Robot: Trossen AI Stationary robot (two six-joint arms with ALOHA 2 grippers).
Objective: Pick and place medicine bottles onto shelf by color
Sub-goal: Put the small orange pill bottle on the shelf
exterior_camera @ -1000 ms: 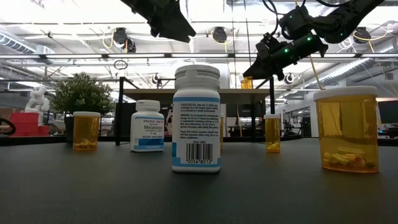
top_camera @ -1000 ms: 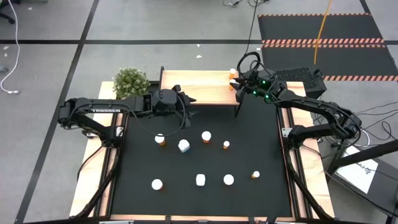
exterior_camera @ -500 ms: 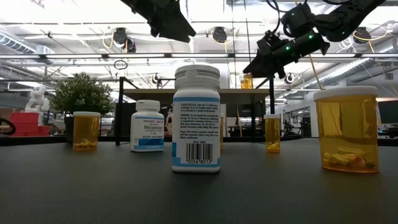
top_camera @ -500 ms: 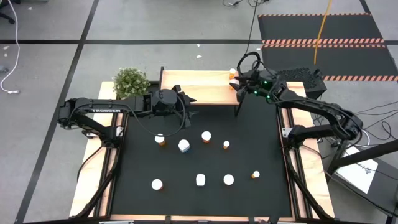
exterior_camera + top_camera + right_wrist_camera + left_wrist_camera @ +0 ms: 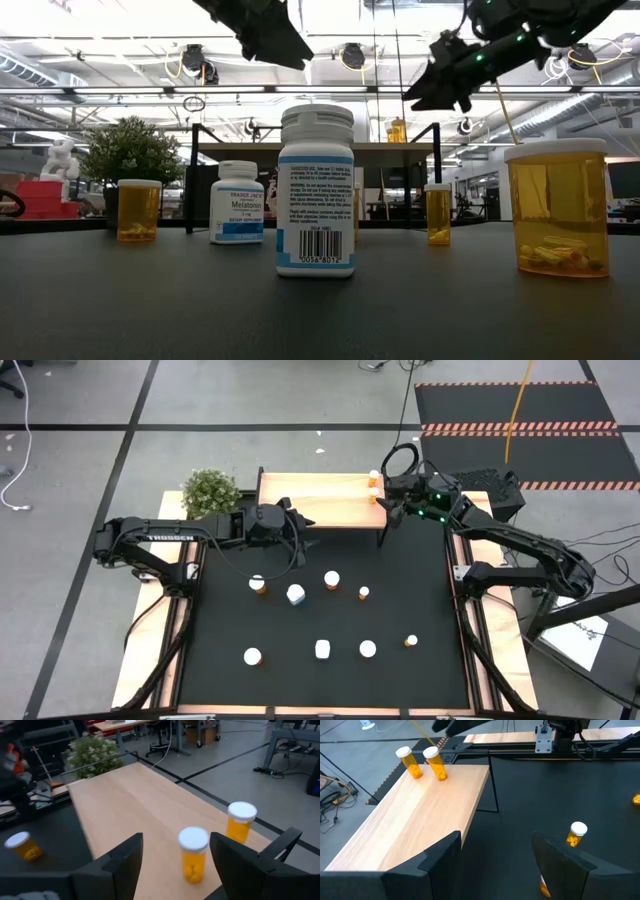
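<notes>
Low view: light-wood shelf [image 5: 400, 147] edge-on, its two orange white-capped bottles [image 5: 194, 854] perhaps overlapping. Right gripper [image 5: 390, 508], jaws wide, has backed right; left gripper [image 5: 303, 530] wide, unmoved.

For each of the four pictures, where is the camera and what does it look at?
High: overhead, looking down; both arms, shelf.
Low: table height, looking level; white bottle nearest, arms above.
Left wrist: open left gripper facing the shelf.
Right wrist: open right gripper before two orange bottles.
Both wrist views share those two bottles.
</notes>
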